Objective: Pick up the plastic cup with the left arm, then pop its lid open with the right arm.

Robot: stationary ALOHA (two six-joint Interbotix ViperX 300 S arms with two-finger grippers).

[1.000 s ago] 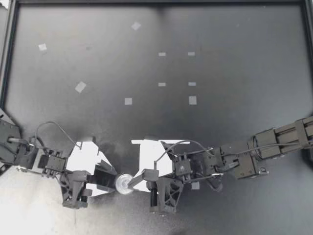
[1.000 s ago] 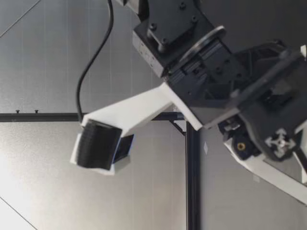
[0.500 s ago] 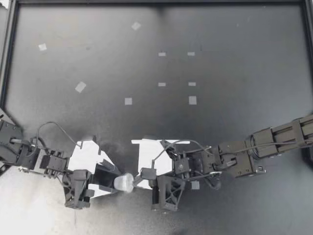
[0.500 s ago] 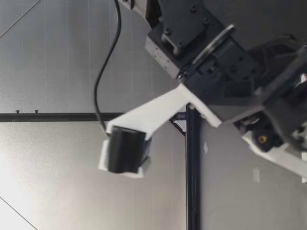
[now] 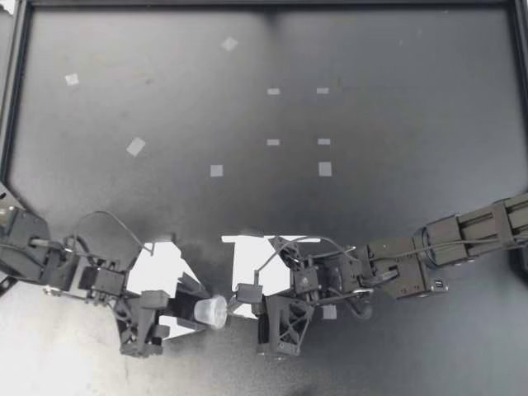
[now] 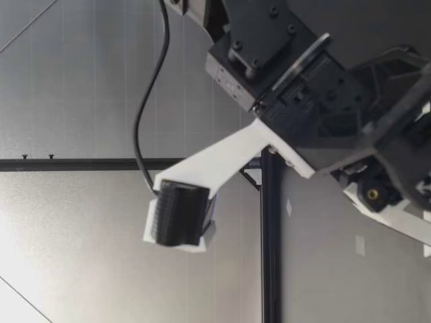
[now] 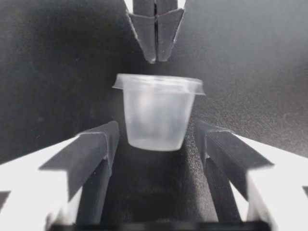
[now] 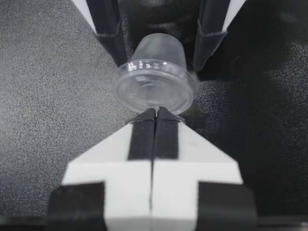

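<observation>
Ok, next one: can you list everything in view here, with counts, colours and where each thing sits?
small clear plastic cup: one, see-through, on its side between the two hands, at the arms' side of the table, rim toward the right hand.
pieces of tape: about ten, pale grey, lying flat and scattered over the table, one of them beside the right arm.
table: one, matt black, with a black rail round it.
left hand: one, white fingers with black pads, open, one finger on each side of the cup's base with gaps showing.
right hand: one, same colours, fingers shut on nothing, just beside the cup's rim.
</observation>
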